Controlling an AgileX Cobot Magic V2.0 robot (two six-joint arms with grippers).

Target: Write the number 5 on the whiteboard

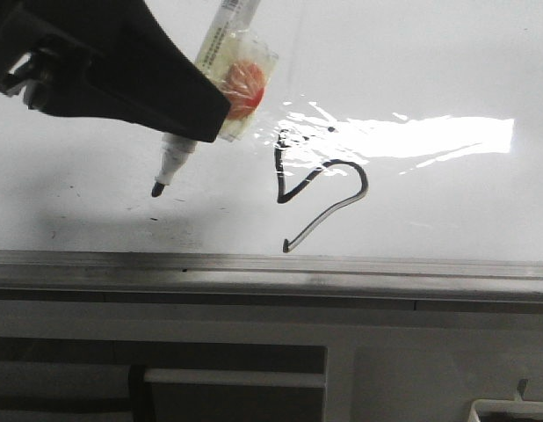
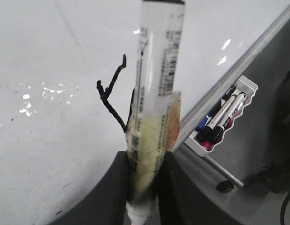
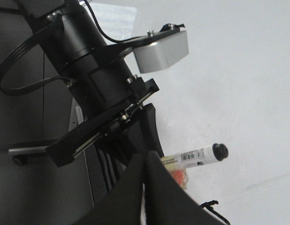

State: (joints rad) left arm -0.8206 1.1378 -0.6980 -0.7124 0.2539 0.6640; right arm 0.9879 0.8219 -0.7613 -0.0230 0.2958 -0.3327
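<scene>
The number 5 [image 1: 327,167] is drawn in thin black line on the glossy whiteboard [image 1: 430,211], partly under glare. My left gripper [image 1: 214,110] is shut on a white marker [image 1: 223,40] wrapped in yellowish tape with an orange patch. Its black tip [image 1: 157,187] points down at the board, left of the number. In the left wrist view the fingers [image 2: 117,187] clamp the marker [image 2: 156,84], with part of the number 5 [image 2: 112,111] behind it. My right gripper [image 3: 146,164] is shut on nothing, close to the left arm [image 3: 98,79] and marker [image 3: 196,155].
A grey aluminium edge strip [image 1: 271,264] runs along the board's near side, with grey cabinet panels [image 1: 236,369] below. A white tray [image 2: 246,86] holding several spare markers [image 2: 225,117] hangs beside the board's edge. Small dark specks dot the board.
</scene>
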